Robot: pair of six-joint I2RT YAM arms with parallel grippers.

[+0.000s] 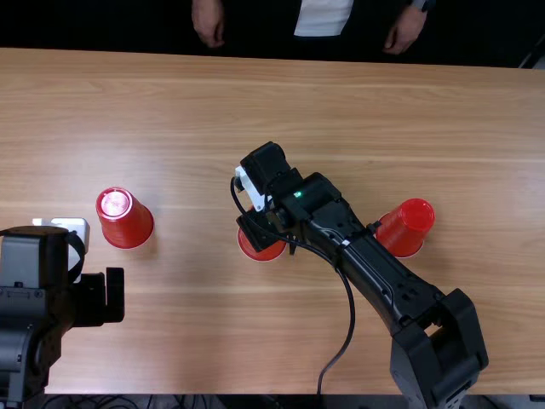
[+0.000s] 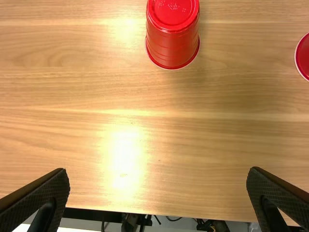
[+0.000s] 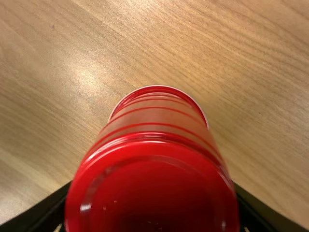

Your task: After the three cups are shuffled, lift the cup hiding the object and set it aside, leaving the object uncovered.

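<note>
The middle cup (image 3: 154,164) stands upside down between the fingers of the right pincer (image 1: 266,233), which seems to clasp its sides.

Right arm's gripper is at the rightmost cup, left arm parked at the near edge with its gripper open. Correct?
Not quite. The top view shows the right gripper at the middle cup, not the right cup, which stands apart from it. The rest holds: the left gripper is open, parked at the near edge.

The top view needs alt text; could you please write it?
The right gripper is at the middle cup of three upside-down red cups on the wooden table. The open left gripper sits near the left cup.
</note>
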